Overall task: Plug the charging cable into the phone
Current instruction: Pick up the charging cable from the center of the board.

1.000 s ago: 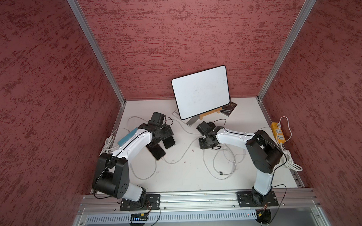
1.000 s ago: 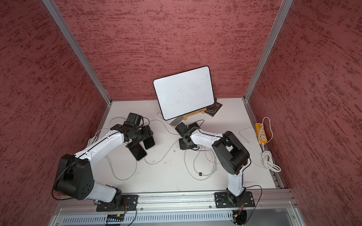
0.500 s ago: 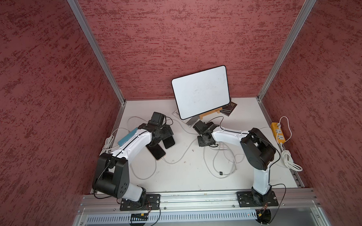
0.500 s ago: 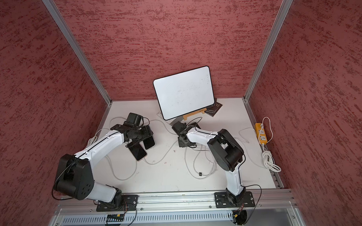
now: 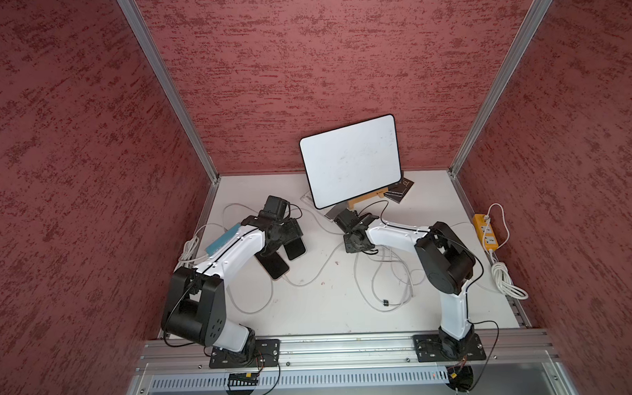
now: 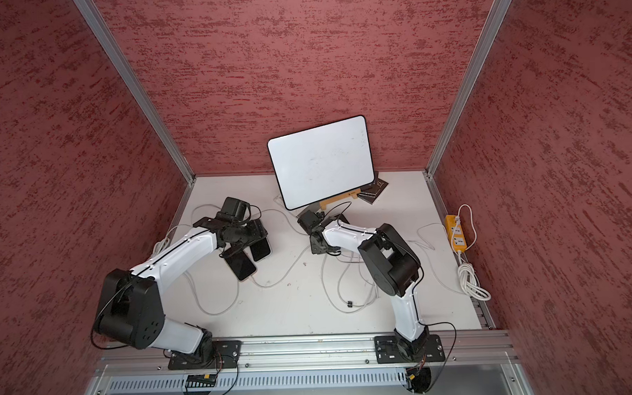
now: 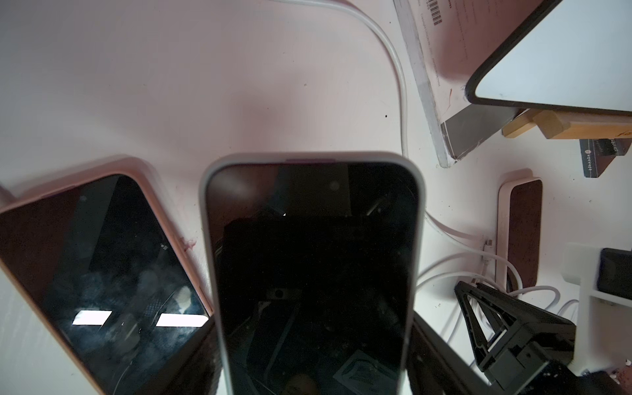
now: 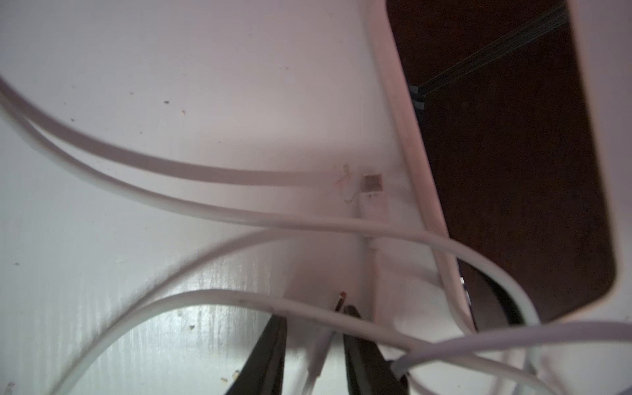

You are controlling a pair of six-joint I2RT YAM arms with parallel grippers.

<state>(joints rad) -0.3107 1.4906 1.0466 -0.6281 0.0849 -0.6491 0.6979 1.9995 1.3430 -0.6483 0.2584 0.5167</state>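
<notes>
My left gripper (image 5: pixel 285 239) (image 7: pixel 314 359) is shut on a phone (image 7: pixel 313 273) in a pale grey case, gripping its two long edges. The dark screen faces the wrist camera, and the phone (image 5: pixel 295 248) hangs low over the table. My right gripper (image 5: pixel 358 245) (image 8: pixel 314 314) points down into a tangle of white cables. Its jaws are narrowly open with the white plug of a charging cable (image 8: pixel 325 338) standing between them. The plug's tip leans against one finger (image 8: pixel 352 328). Another loose plug (image 8: pixel 371 191) lies beside a white-cased phone (image 8: pixel 513 171).
A pink-cased phone (image 5: pixel 273 266) (image 7: pixel 102 273) lies flat with a cable in its near end. A whiteboard (image 5: pixel 353 161) on a wooden stand is at the back. White cable loops (image 5: pixel 382 275) cover the table's middle right. A yellow power strip (image 5: pixel 485 232) lies on the right.
My right arm has shifted slightly left over the cables, and its jaws have narrowed a little. The left arm and its phone have stayed put.
</notes>
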